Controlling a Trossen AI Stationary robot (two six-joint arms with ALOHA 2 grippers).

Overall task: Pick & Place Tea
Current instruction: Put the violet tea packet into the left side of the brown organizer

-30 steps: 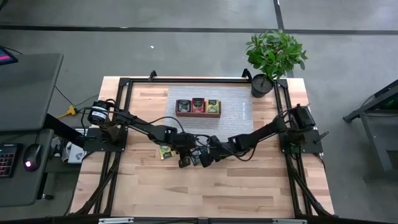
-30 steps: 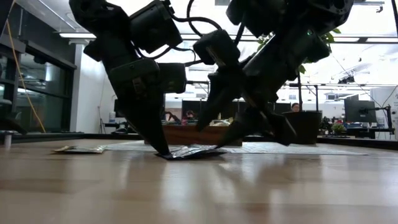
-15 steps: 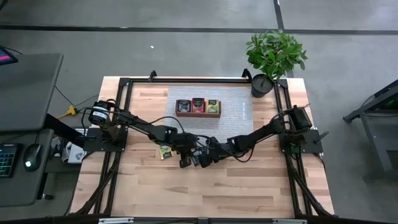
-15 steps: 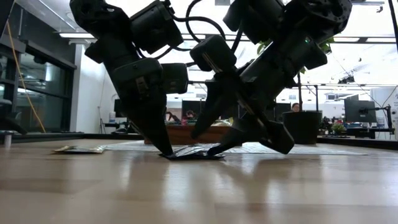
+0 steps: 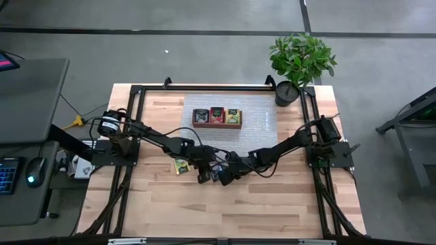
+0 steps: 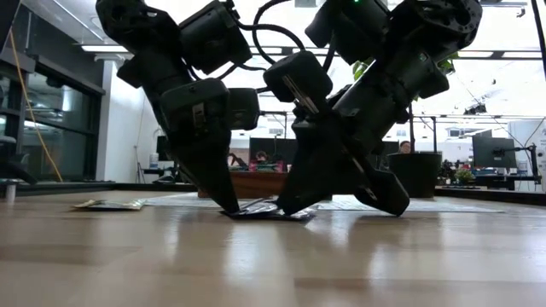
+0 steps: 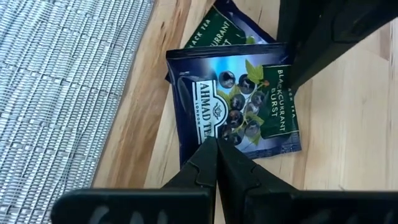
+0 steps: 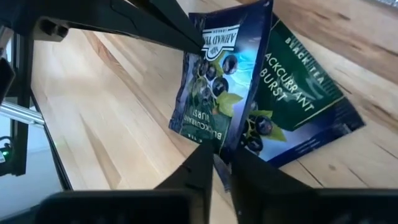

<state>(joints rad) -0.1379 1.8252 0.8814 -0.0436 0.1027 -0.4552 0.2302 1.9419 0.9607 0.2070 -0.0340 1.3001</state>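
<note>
I judge separation in hand: at centre frame, my right gripper (image 8: 221,163) pinches the top dark tea packet (image 8: 217,87) off the second packet (image 8: 298,106), left gripper (image 7: 216,155) closed, pinning its edge; next, left releases, right lifts.
</note>
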